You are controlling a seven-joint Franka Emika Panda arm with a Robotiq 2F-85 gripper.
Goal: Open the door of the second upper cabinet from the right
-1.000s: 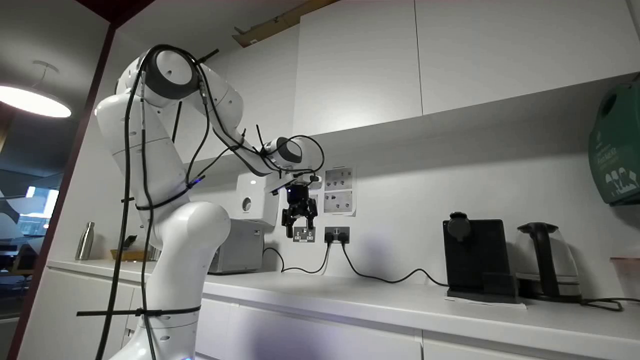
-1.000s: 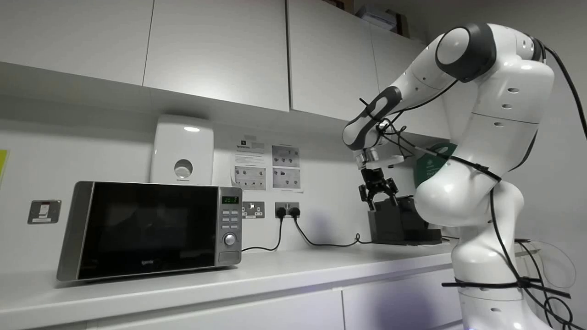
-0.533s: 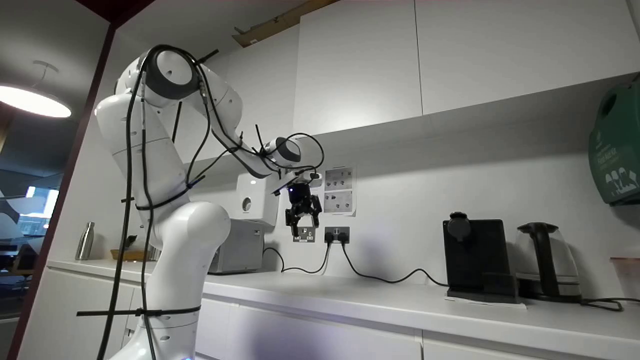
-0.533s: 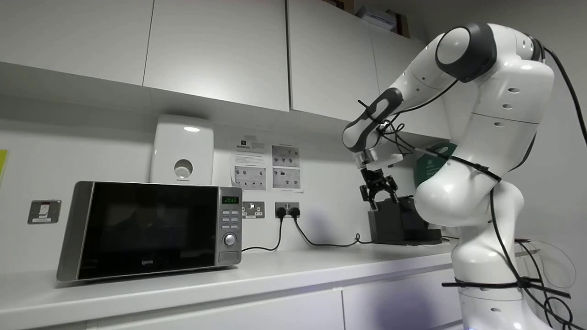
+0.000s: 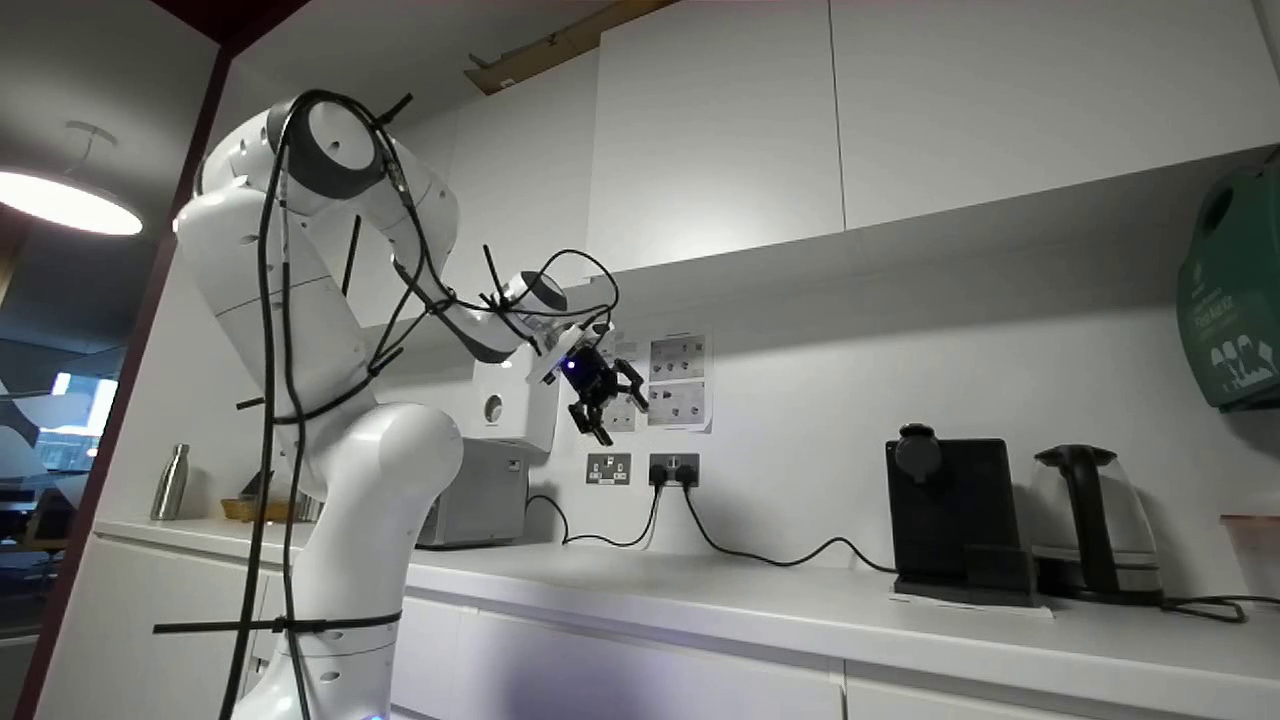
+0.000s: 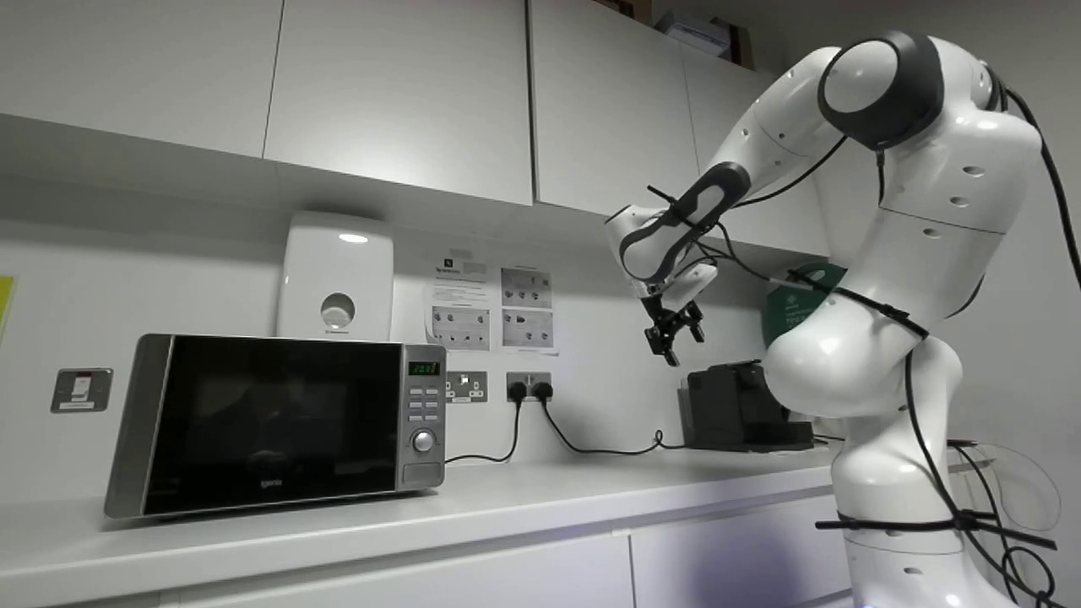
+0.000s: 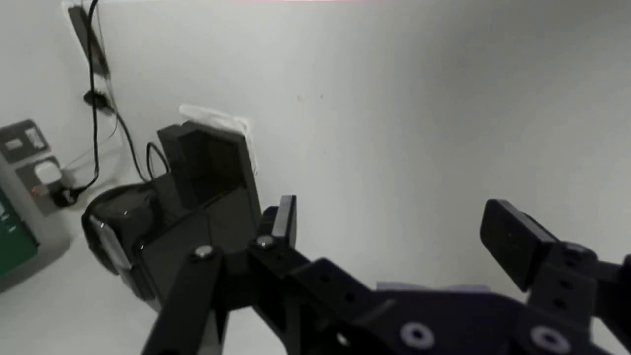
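From where I stand, facing the bench [image 5: 700, 590], the door [image 5: 715, 130] of the second upper cabinet [image 6: 612, 105] from the right is up over the bench's back edge. It looks closed, or nearly so: its lower edge runs in line with the panel [image 5: 1030, 110] to its right. The gripper [image 5: 622, 421] hangs lower than the door and apart from it, angled downward; along the bench's length it is between the microwave [image 6: 270, 422] and the coffee machine [image 5: 950, 520], though how near it is to the front edge I can't tell. It is released, the fingers [image 7: 510, 236] standing wide apart in the wrist view. The coffee machine and the kettle [image 5: 1100, 525] stand side by side toward the right-hand end, near the back edge. A metal bottle [image 5: 171, 482] is near the left-hand end, and in an exterior view a green box [image 5: 1235, 290] is higher than the kettle and to its right.
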